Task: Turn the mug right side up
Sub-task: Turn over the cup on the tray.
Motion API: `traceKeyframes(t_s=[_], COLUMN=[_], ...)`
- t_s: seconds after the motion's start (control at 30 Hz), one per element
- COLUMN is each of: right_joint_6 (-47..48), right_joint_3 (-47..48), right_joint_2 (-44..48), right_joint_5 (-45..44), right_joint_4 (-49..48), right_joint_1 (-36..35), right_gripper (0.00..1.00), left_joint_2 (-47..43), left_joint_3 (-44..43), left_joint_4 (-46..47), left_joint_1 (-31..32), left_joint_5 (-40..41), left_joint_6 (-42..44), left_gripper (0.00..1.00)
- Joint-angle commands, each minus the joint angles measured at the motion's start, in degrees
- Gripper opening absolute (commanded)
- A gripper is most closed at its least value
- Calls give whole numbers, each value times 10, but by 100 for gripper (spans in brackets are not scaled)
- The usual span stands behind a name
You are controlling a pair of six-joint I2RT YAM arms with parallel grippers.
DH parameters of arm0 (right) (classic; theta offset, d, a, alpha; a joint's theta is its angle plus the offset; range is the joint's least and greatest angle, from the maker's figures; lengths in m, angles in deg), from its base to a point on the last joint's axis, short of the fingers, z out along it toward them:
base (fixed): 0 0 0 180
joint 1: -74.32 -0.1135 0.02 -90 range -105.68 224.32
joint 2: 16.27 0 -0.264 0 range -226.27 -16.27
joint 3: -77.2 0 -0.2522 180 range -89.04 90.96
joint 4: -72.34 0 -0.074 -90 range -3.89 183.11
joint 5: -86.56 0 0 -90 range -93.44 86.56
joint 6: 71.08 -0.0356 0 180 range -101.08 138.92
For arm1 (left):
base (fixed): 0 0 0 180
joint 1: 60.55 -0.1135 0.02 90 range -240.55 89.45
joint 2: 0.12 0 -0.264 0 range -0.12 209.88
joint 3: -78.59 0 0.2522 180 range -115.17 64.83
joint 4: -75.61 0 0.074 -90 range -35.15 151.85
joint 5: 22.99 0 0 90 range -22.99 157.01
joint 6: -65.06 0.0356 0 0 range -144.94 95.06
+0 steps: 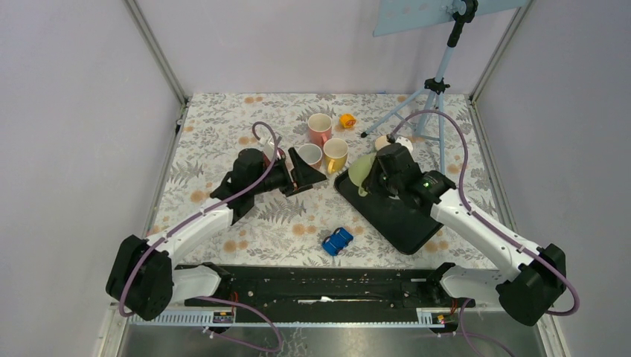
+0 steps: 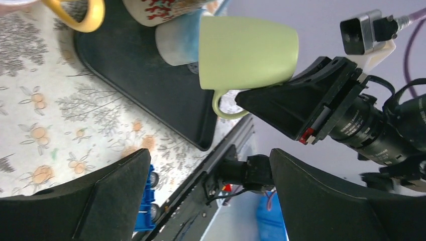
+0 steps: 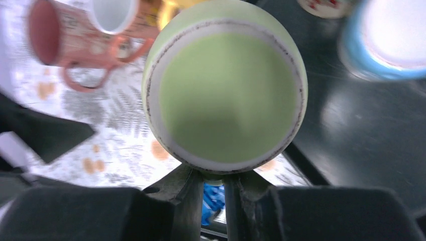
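Note:
The light green mug [image 1: 362, 172] hangs tilted over the left end of the black tray [image 1: 402, 216]. My right gripper [image 3: 217, 191] is shut on the mug's handle. The mug's flat base [image 3: 226, 95] faces the right wrist camera. In the left wrist view the green mug [image 2: 246, 52] lies sideways in the air, with its handle pinched by the right gripper [image 2: 281, 103]. My left gripper [image 1: 305, 172] is open and holds nothing. It stands left of the mug, apart from it, with its fingers [image 2: 100, 201] spread wide.
A pink mug [image 1: 320, 128], a yellow mug [image 1: 335, 154] and a white-lined mug [image 1: 309, 155] stand upright near the left gripper. A blue mug [image 3: 387, 35] and a patterned mug [image 2: 161, 10] sit on the tray. A blue toy car [image 1: 337, 241] lies near the front. A tripod [image 1: 439, 82] stands at the back right.

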Motion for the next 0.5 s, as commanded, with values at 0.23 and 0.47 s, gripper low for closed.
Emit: traceKeyframes(t_s=[0.23, 0.47], right_joint_6=[-49, -77], right_joint_3=[71, 69], right_joint_2=[-29, -42], right_joint_5=[153, 208], right_joint_4=[-281, -359], right_joint_1=[-2, -2], right_gripper=[0, 0], left_joint_2=[27, 71], left_joint_3=[41, 58], left_joint_4=[269, 402], left_joint_1=[-32, -43], left_joint_5=[-139, -170], left_joint_6=[-171, -262], left_gripper=[87, 75])
